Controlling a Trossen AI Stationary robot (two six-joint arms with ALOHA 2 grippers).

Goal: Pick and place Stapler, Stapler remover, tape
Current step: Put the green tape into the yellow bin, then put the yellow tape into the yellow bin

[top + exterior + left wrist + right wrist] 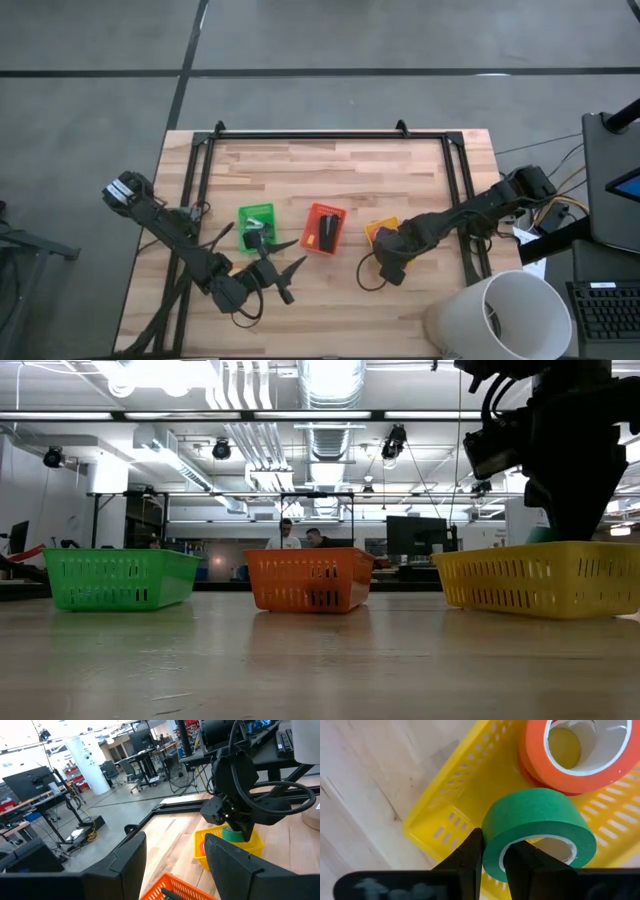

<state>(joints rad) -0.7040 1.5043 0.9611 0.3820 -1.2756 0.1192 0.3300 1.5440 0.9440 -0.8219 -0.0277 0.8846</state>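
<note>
While the left arm waits near the front edge of the tabletop (330, 175), the high view shows three small bins in a row: a green bin (256, 226), an orange bin (323, 228) holding what looks like the black stapler (326, 231), though it is small here, and a yellow bin (381, 231). The right gripper (392, 256) sits over the yellow bin; the left gripper (283, 275) lies with its fingers spread wide and empty.

Level across the tabletop, the low view shows the right arm reaching down into the yellow bin.

From the left wrist, the right gripper hangs over the yellow bin with a green roll of tape (233, 835) under it.

At the right wrist, the fingers (467, 862) stand narrowly apart, pinching the wall of the green tape roll, one outside and one in its pale centre hole. It sits above the bin floor beside an orange tape roll (580, 750).
</note>
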